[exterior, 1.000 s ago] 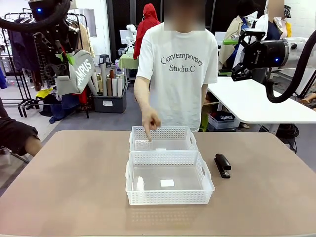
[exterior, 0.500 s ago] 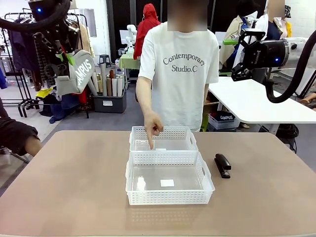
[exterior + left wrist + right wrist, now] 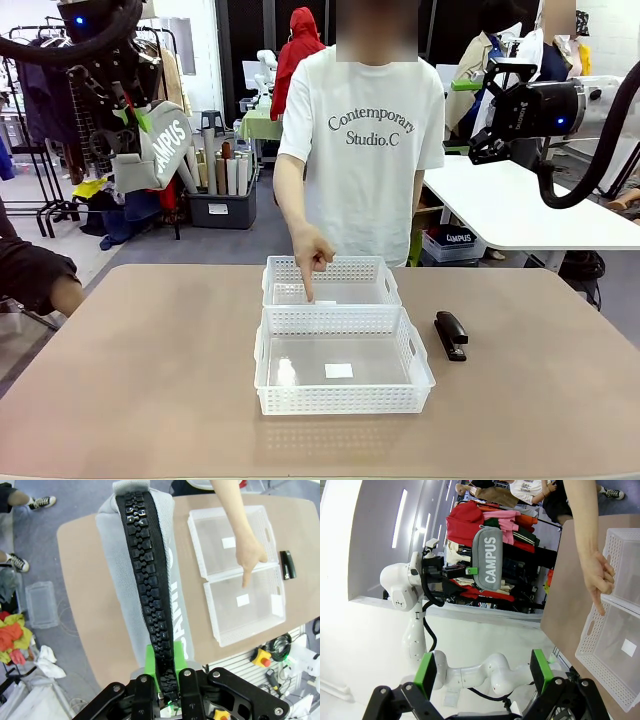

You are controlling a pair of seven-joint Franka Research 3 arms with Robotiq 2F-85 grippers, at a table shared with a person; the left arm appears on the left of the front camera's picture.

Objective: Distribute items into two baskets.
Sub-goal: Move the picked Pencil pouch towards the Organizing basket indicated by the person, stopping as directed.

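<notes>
Left gripper [image 3: 165, 680], high up well left of the far basket [image 3: 345, 268], pinches the grey pouch [image 3: 160, 145] by its zipper edge, long side slanting, while the right gripper [image 3: 485, 672] hangs wide open and empty up right of that basket, where a person's hand [image 3: 312, 250] points down, stapler [image 3: 450, 335] lying nearby.

Brown table [image 3: 150, 380]; white table [image 3: 500, 205] behind; grey crate [image 3: 222, 208] holding rolls.
</notes>
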